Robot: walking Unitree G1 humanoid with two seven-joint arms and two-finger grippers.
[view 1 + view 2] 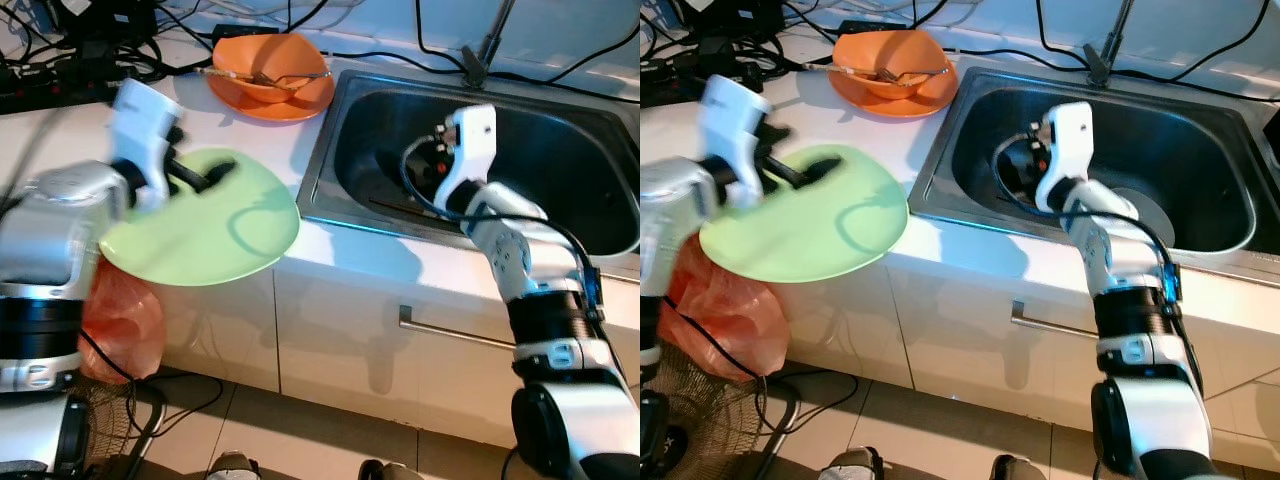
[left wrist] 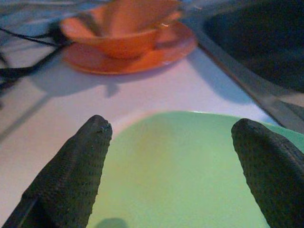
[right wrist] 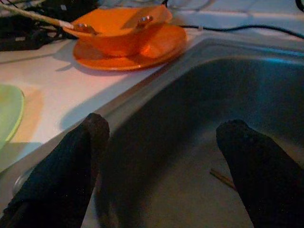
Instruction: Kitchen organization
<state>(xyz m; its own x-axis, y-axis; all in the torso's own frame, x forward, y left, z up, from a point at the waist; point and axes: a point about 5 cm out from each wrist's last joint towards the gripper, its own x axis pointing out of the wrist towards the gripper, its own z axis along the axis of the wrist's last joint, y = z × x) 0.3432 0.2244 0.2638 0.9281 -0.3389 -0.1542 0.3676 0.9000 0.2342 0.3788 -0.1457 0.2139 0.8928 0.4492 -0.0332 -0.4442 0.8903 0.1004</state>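
Green plate [image 1: 215,225] overhangs counter [image 1: 265,140] edge beside sink [image 1: 330,150].

Crockery count: one green plate [image 1: 215,225], one orange plate [image 1: 300,100] and one orange bowl [image 1: 262,62] stacked on it. One sink [image 1: 560,150]. One orange plastic bag [image 1: 120,320].

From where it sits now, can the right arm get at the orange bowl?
Probably yes: the right end effector sits open over the sink, and bare counter leads to the orange bowl.
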